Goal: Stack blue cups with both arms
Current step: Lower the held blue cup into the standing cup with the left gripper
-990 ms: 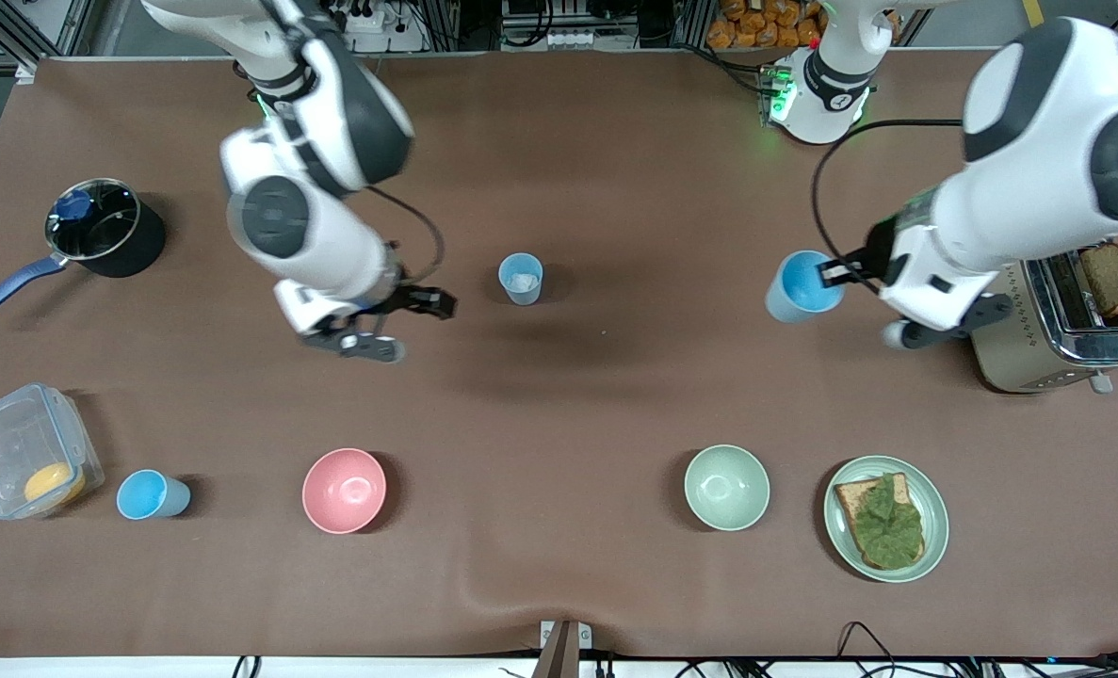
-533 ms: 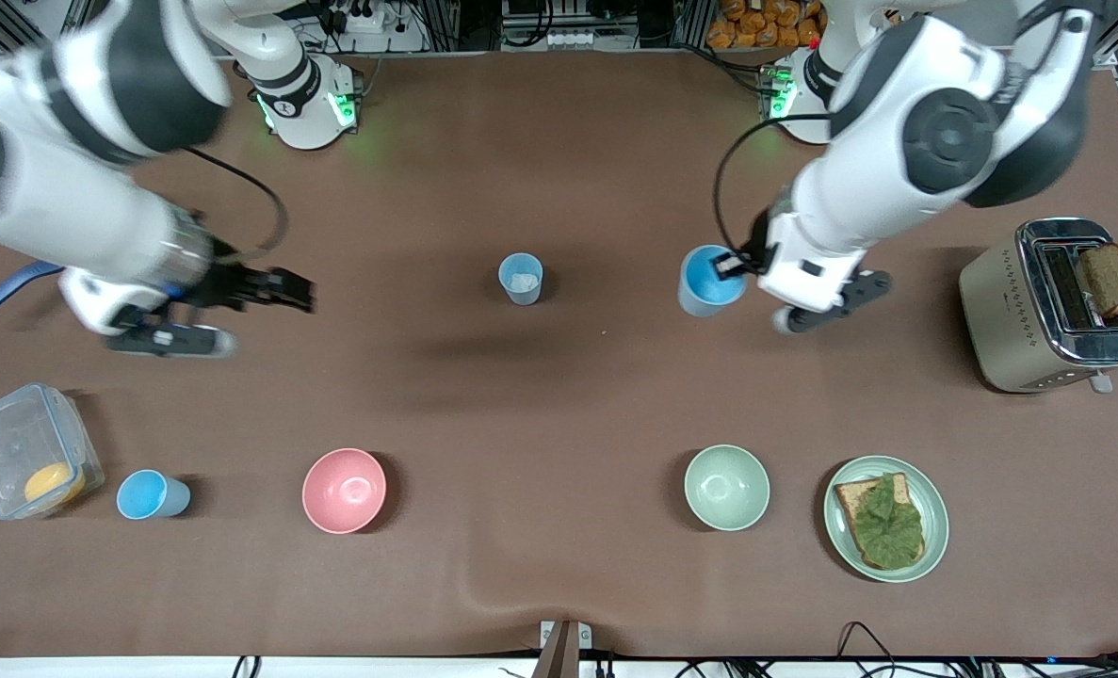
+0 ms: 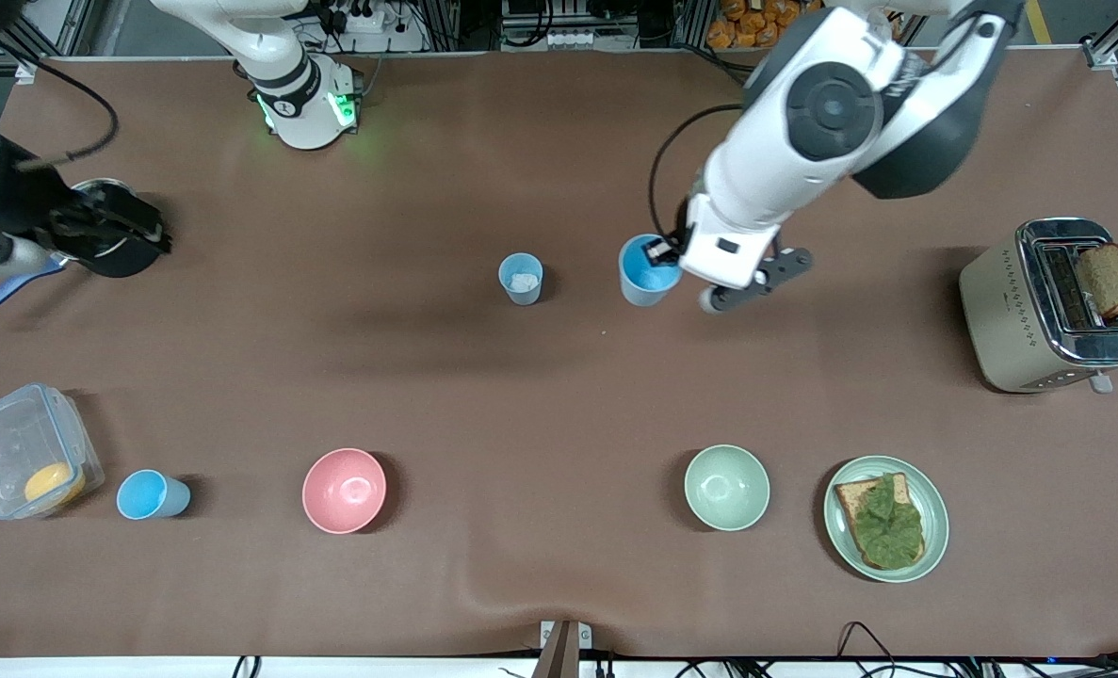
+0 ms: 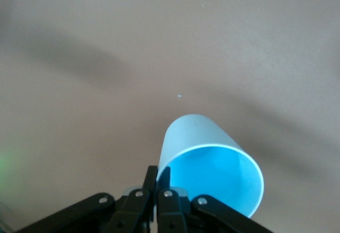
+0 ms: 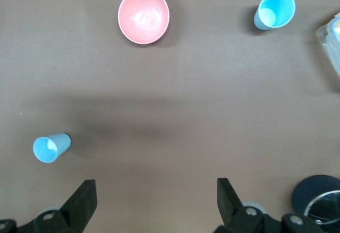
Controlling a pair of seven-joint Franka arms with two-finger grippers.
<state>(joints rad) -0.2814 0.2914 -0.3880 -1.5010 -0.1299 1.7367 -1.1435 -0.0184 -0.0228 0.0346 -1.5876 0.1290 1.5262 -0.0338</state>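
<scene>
The left claw (image 3: 660,252) was clamped on the rim of a small light-blue tapered plastic cup (image 3: 644,271), one finger inside the wall and one outside, carrying it in the air over the bare brown bench (image 3: 559,395), just beside a second light-blue plastic cup (image 3: 521,279) that stood upright mid-bench. The right claw (image 3: 111,226) hung with its fingers spread wide and empty over a black saucepan with a blue handle (image 3: 12,287) at the right arm's end of the bench. A third light-blue cup (image 3: 152,495) stood nearer the front camera, next to a clear plastic lidded box (image 3: 26,443).

The likely trouble lay in the pinch on a single wall: the carried cup sat tilted in the left wrist view, and if it came down off-centre or canted, its base could catch the standing cup's rim and knock that cup over rather than nest. A thin rim hold might also let the cup swivel or slip during the move.

As for contents, the standing cup held something pale at its bottom that I could not identify. The clear box contained a round orange item. The pink bowl (image 3: 344,491) and the pale green bowl (image 3: 726,487) appeared empty, a green plate (image 3: 935,513) carried bread topped with something green, and a silver toaster (image 3: 1029,320) had a dark slice standing in its slot.
</scene>
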